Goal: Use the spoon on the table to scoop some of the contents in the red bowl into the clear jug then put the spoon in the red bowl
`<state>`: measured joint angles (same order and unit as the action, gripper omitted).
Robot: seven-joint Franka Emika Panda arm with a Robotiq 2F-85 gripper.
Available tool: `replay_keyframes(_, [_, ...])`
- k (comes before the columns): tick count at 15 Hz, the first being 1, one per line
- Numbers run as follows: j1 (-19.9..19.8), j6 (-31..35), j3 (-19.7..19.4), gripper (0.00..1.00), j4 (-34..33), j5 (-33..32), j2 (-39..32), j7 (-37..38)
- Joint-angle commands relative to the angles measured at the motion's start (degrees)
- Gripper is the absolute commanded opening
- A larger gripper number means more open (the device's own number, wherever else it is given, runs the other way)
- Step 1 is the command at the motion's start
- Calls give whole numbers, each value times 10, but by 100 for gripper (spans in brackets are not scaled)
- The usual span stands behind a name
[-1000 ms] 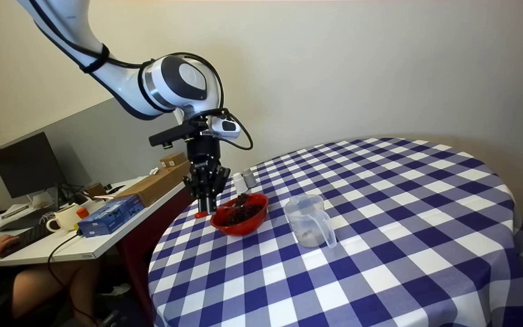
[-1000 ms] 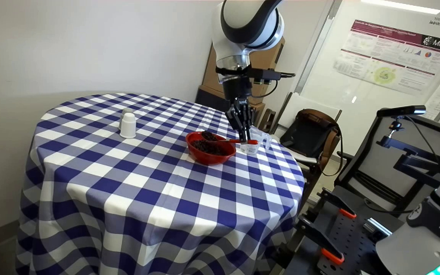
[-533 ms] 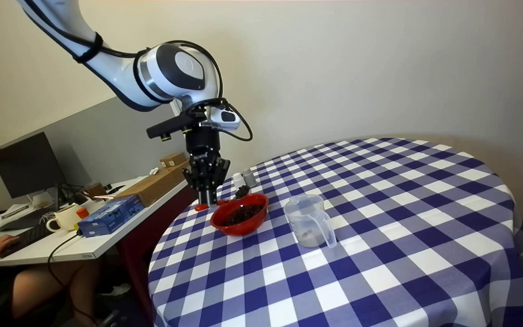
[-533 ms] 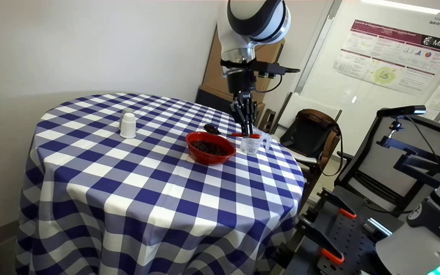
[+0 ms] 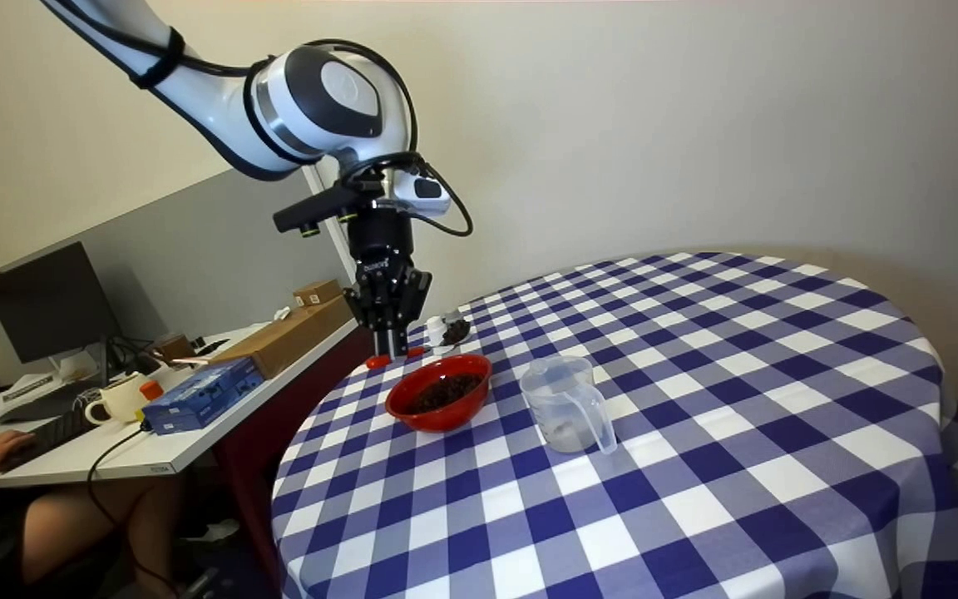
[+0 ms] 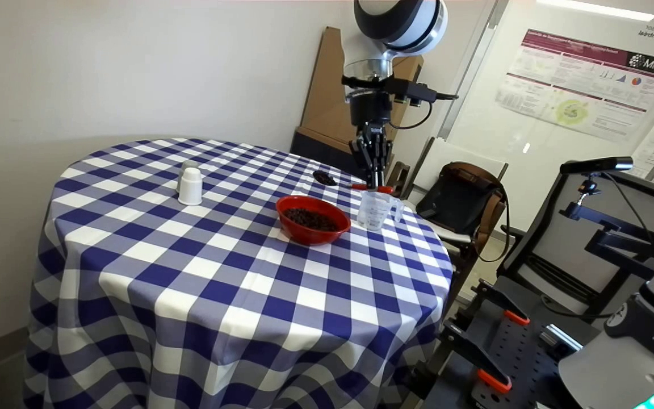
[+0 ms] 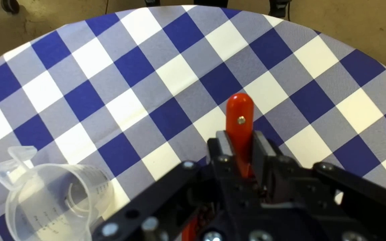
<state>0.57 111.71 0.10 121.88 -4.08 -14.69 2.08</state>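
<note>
toward one edge of the checked table (image 5: 695, 466), gripper (image 7: 241, 142) pinches a glossy red-handled spoon (image 7: 240, 129) heaped with crumbly dark stuff (image 6: 325, 178)

"Mila" on poster (image 6: 588, 85); "FRAN" on robot base (image 6: 616, 363)

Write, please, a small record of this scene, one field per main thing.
Hand: closed on the spoon by its red handle
Spoon: loaded with dark contents, above the table
Red bowl: on the table, dark contents inside
Clear jug: upright, apart from the red bowl; no dark contents visible inside
White shaker, grey shaker: on the table
</note>
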Motion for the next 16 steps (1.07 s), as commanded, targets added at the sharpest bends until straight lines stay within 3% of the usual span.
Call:
replay_keyframes(1, [-15, 17, -8, 11, 25, 16, 27, -8])
replay_keyframes(16, [-69, 22, -59, 11, 50, 11, 57, -1])
